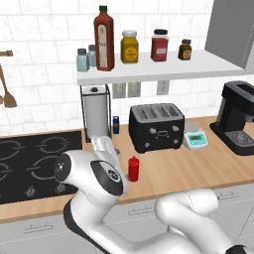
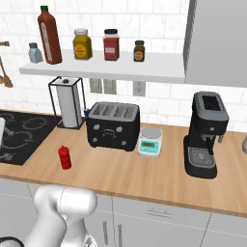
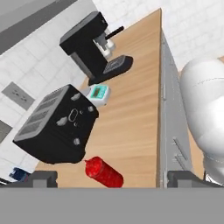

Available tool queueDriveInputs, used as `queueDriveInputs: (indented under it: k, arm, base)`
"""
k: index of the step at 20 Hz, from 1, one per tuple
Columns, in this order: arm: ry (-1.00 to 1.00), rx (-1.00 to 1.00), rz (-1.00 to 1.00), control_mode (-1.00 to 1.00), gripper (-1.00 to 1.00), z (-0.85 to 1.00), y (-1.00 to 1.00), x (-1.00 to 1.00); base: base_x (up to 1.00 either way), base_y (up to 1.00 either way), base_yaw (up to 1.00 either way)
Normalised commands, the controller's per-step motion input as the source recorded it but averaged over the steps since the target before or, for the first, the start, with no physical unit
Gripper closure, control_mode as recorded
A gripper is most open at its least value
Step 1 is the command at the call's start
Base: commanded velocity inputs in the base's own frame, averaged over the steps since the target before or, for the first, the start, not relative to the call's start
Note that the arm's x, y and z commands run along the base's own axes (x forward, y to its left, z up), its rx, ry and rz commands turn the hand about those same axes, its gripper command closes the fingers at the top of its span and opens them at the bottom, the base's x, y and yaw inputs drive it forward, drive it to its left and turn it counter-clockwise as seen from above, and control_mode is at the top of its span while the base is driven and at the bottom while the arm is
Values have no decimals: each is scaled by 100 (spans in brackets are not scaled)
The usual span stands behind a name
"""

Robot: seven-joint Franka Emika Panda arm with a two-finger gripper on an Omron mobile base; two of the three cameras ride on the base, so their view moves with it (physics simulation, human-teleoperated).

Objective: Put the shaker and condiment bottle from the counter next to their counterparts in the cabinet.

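Observation:
The small all-red condiment bottle [image 1: 133,168] [image 2: 64,157] stands on the light-wood counter [image 1: 198,166] in front of the toaster's left end. In the hand view the condiment bottle [image 3: 103,172] lies low between my gripper's [image 3: 113,179] two dark fingertips [image 3: 43,178], which stand wide open and apart from it. On the white shelf cabinet [image 1: 163,72] the pale shaker [image 1: 82,60] stands at the left end beside the darker blue shaker [image 1: 92,55]. The tall dark-red bottle with a green cap [image 1: 103,38] stands just right of them.
A black toaster [image 1: 156,126], a small scale [image 1: 194,139] and a black coffee machine [image 1: 238,116] line the counter's back. A paper towel holder [image 1: 95,111] stands by the stovetop [image 1: 34,158]. Yellow, red and dark jars [image 1: 129,47] share the shelf. A grey cupboard [image 2: 217,38] hangs at right.

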Motion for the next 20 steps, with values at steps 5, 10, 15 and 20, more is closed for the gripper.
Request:
queueDriveInputs:
  k: [5, 10, 15, 20]
  arm:
    - [6, 1, 0, -100, -100, -43, -9, 5]
    - [3, 0, 0, -100, -100, -17, -26, 6]
    - [22, 0, 0, -100, -100, -10, -16, 21]
    - [22, 0, 0, -100, -100, -12, -12, 32]
  base:
    - [0, 0, 0]
    - [0, 0, 0]
    - [0, 0, 0]
    - [0, 0, 0]
